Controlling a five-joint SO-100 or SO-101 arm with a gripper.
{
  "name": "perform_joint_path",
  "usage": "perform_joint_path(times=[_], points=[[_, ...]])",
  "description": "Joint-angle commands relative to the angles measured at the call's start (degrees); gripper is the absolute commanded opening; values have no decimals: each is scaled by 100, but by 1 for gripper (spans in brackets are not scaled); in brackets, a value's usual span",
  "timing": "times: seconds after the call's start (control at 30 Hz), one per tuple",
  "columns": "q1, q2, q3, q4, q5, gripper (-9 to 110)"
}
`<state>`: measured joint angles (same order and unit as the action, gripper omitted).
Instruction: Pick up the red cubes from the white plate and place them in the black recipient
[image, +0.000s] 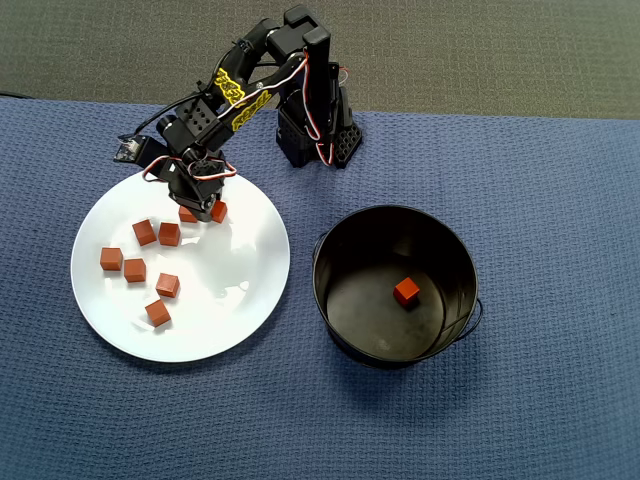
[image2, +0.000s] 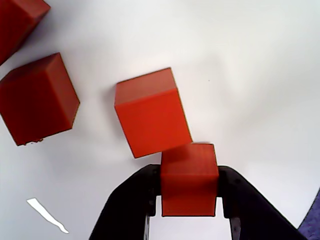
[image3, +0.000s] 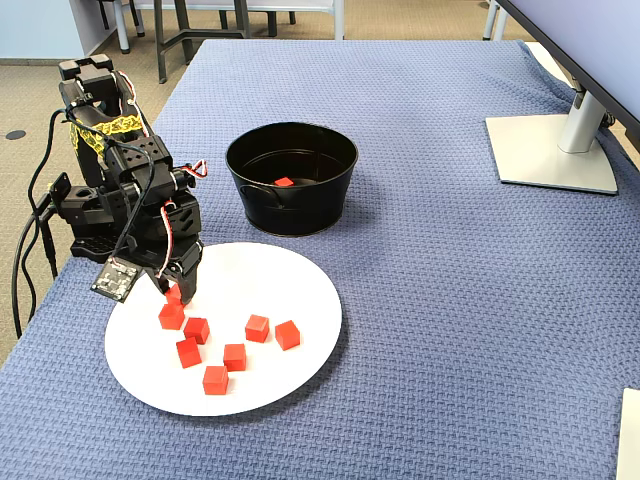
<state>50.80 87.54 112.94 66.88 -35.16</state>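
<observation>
the gripper (image2: 189, 212) is closed on 1 red cube (image2: 189, 177) over the white plate (image: 250, 270), touching a neighbour cube (image2: 150, 112) — likely light, rigid, matte; flat opposite faces suit the jaws. 1 cube (image: 406, 291) lies in the black recipient (image: 335, 250).

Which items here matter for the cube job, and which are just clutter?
Job:
red cubes on the white plate
cube in the gripper
black recipient holding one cube

Lying about:
monitor stand
blue cloth
</observation>
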Motion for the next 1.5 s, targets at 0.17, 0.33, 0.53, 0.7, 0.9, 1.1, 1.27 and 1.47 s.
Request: perform_joint_path(times=[0.17, 0.33, 0.53, 0.7, 0.9, 1.1, 1.27, 1.47], points=[[-475, 1239, -343, 677, 457, 0], [-1266, 2391, -1397, 1723, 1608, 0], [-3006, 3234, -2672, 2303, 2689, 0], [-4975, 3050, -3059, 2004, 3524, 0], [-6812, 1854, -3146, 1749, 4219, 4], [-6267, 2021, -3647, 2329, 2856, 38], [-3999, 3094, -2593, 2268, 879, 31], [-1828, 3454, -369, 967, -1723, 34]])
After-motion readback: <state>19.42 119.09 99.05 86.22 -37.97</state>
